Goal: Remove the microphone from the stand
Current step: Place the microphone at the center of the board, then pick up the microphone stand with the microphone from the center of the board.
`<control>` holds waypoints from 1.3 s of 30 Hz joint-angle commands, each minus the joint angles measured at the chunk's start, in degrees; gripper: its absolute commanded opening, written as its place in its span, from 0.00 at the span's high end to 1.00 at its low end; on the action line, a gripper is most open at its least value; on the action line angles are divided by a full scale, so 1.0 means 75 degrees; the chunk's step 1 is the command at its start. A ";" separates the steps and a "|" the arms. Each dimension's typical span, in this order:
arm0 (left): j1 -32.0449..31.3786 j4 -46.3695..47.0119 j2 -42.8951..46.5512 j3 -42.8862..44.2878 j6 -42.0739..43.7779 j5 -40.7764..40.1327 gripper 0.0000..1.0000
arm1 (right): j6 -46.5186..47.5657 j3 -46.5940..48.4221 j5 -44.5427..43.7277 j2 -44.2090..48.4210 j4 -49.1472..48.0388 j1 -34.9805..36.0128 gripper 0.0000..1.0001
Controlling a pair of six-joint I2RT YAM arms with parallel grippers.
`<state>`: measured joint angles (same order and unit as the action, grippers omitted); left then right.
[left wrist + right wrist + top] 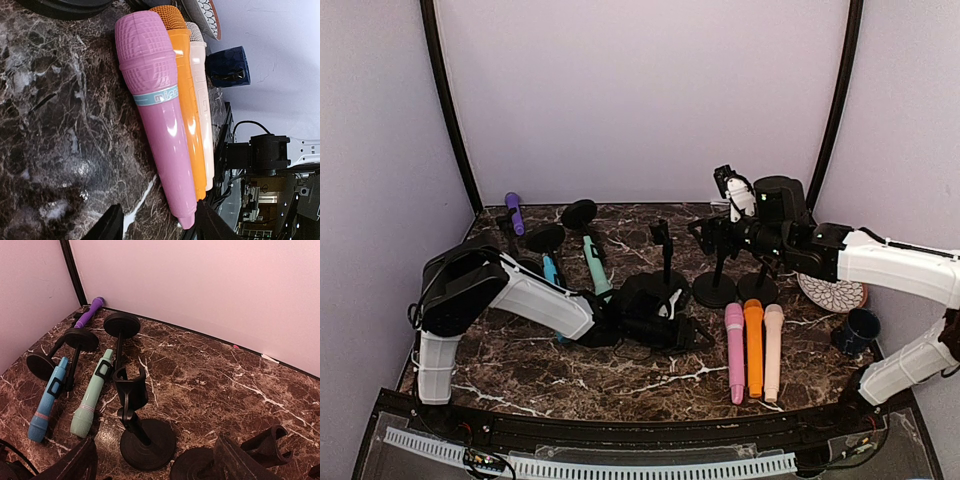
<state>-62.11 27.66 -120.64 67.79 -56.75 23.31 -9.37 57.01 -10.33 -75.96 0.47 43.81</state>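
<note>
1. Dark marble with white veins covers the table (620, 385), and three microphones lie flat on it, side by side, at the front right.
2. The pink microphone (155, 115) is the leftmost of the three. It is out of any stand and rests lengthwise against the orange microphone (187, 115), with the cream microphone (202, 100) on the far side of that.
3. The left gripper (157, 227) sits low to the left of the pink microphone. Its jaws are apart, wider than the handle, and do not clamp it. The fingertips are clear of the microphone.
4. The right gripper (155, 460) hangs above the back right of the table with its jaws spread wide and nothing between them.
5. An empty stand (135, 405) is upright near the table's middle, its clip bare.
6. At the back left, a blue microphone (47, 400) and a mint microphone (92, 395) sit clipped in stands that lie tipped on their sides. A purple microphone (90, 312) lies near the far corner.
7. A navy cup (227, 67) and a patterned plate (832, 293) sit at the right edge.
</note>
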 commanded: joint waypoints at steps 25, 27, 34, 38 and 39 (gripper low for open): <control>0.3700 -0.4657 0.5090 -0.0432 0.5387 -0.1244 0.25 | -0.0029 0.0531 0.0675 -0.0068 0.0154 0.0102 0.12; 0.4344 -0.5133 0.5099 -0.0300 0.5810 -0.1101 0.24 | -0.0045 0.0585 0.0663 -0.0186 0.0160 0.0139 0.12; 0.6218 -0.4989 0.4469 -0.0252 0.6096 -0.0305 0.23 | -0.0029 0.0748 0.0683 -0.0535 0.0118 0.0259 0.12; 0.6367 -0.4829 0.3547 0.0570 0.6965 -0.0183 0.23 | -0.0024 0.0722 0.0702 -0.0677 0.0020 0.0290 0.12; 0.6404 -0.4815 0.3148 0.0937 0.7108 -0.0121 0.23 | -0.0022 0.0698 0.0717 -0.0694 -0.0020 0.0288 0.11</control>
<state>-14.26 -8.54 -90.91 67.70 -11.11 18.63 -9.54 60.77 -5.61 -80.55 2.44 45.50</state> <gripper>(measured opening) 0.765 0.885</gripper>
